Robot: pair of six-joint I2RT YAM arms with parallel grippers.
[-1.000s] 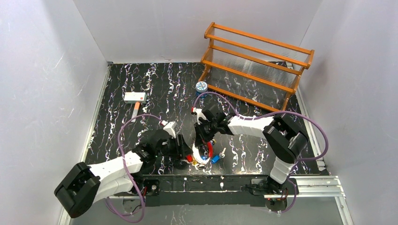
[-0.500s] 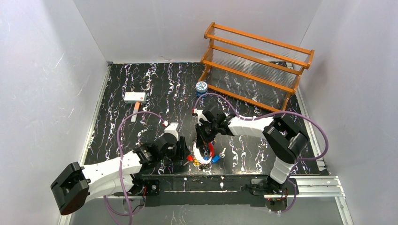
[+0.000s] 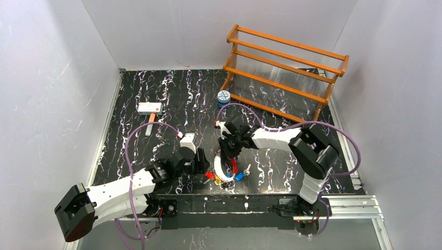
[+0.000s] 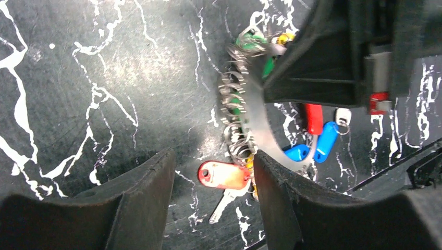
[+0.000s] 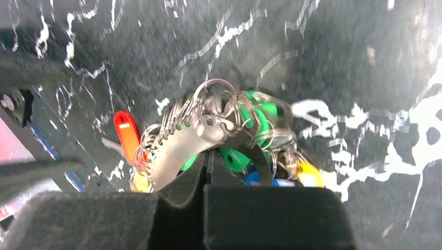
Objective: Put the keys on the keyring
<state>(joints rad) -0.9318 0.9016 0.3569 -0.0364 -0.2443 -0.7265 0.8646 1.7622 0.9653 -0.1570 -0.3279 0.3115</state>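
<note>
**Red key next, by the look of it**

Clamping the keyring (image 5: 182, 146) in the right pincer (image 5: 211, 156), low over the near worktop (image 3: 172, 94), with green, blue and yellow keys bunched along it. Hovering the left pincer (image 4: 213, 159), the nearer one, fingers apart, straight over the red key (image 4: 224, 174): tag crosswise in the gap, blade running back toward the wrist, just beside the ring's lower end

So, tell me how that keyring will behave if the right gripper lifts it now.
The keyring looks like a flat metal band, so it will probably hold its shape in the right gripper. The keys hang on small loose loops, so they will likely swing and slide along it. Its bare metal looks smooth and may pivot in the grip.
</note>
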